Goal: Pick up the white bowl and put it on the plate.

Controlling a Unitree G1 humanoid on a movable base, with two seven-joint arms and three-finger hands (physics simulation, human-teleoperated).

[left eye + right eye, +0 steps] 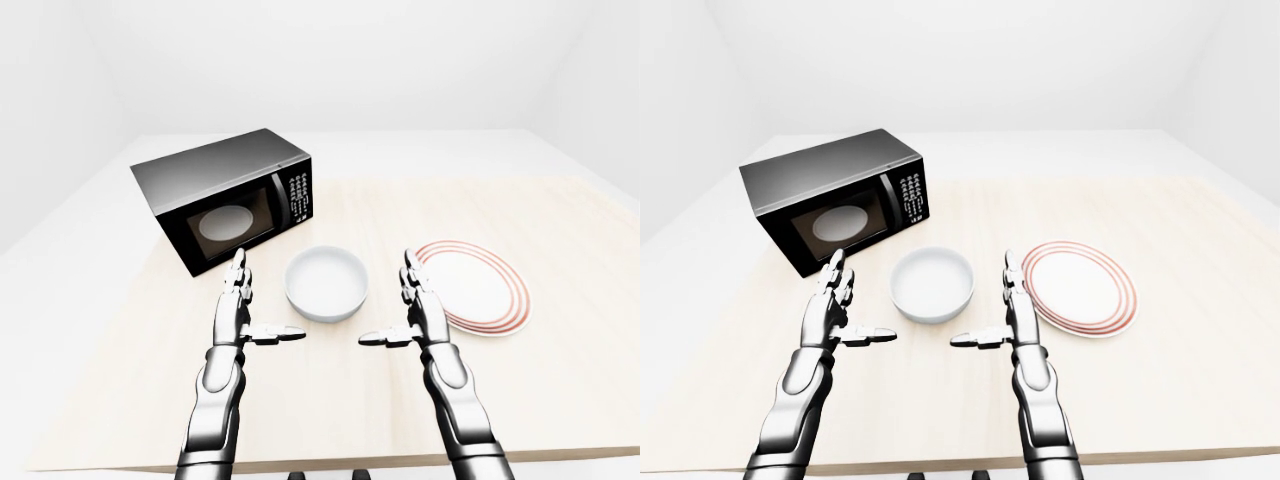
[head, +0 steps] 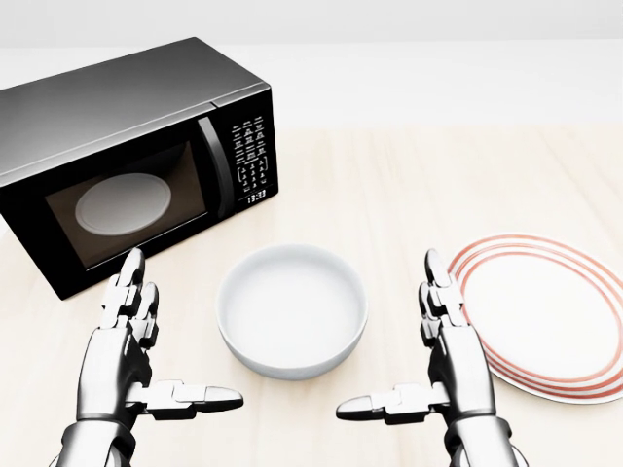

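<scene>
White bowl (image 2: 292, 309) sits untouched mid-frame between both spread-fingered hands, left hand (image 2: 125, 360) and right hand (image 2: 450, 362), plate (image 2: 545, 315) empty at right.

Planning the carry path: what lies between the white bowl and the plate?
Only bare table. In the head view, the white bowl and plate sit apart; the right hand hovers just below that gap.

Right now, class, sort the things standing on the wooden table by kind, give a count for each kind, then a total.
Microwave: 1, the black microwave
Bowl: 1, the white bowl
Plate: 1, the red-rimmed plate
Total: 3
</scene>
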